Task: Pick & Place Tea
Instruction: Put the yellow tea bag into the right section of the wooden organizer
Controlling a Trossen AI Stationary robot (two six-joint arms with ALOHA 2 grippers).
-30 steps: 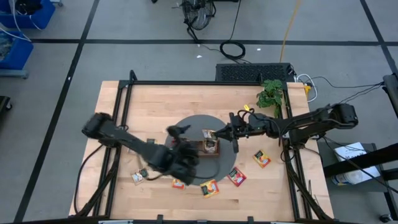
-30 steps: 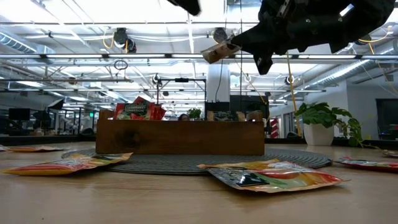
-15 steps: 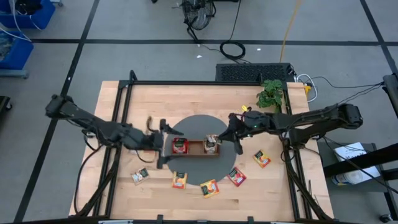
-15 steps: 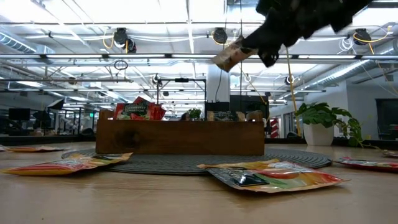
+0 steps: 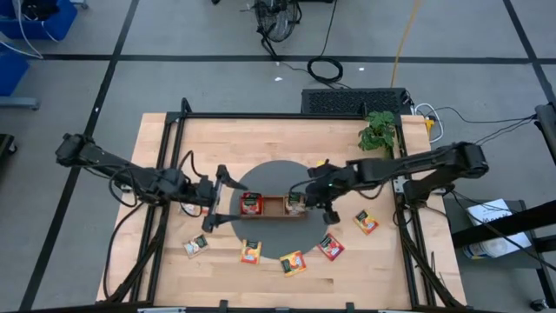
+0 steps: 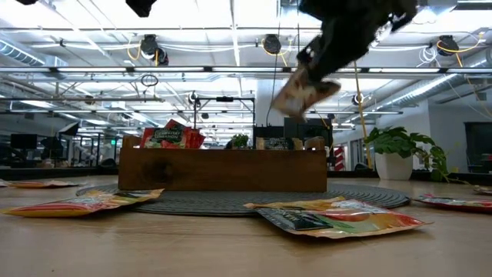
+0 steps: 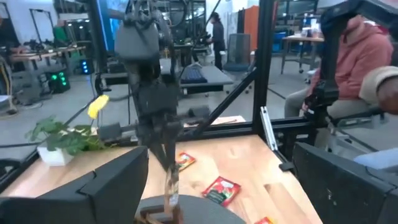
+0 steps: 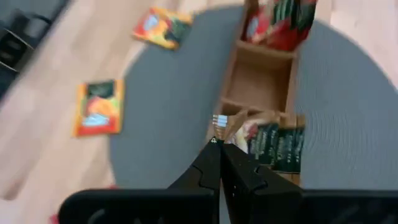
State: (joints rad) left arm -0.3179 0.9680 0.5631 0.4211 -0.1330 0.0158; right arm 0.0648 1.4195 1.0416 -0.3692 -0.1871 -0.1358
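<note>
My right gripper (image 5: 304,193) is shut on a whitish tea packet (image 5: 295,204) with dark print, tilted just above the right-hand end compartment of the brown wooden tray (image 5: 272,214). The low view shows this packet (image 6: 304,88) hanging above the tray (image 6: 223,171). In the right wrist view the shut fingertips (image 8: 216,148) pinch the packet's (image 8: 273,148) corner. A red tea packet (image 5: 251,204) stands in the left compartment. My left gripper (image 5: 220,198) is open and holds nothing, just left of the tray. Several more tea packets (image 5: 293,263) lie on the wood in front.
The tray sits on a round grey mat (image 5: 278,178). A small potted plant (image 5: 377,132) stands at the back right. The black frame (image 5: 174,156) borders the table. A person in a pink top (image 7: 364,46) sits beyond the table.
My left arm has drawn back to the left, away from the tray, leaving a red packet in the left compartment. My right gripper has come down with its packet toward the right compartment.
</note>
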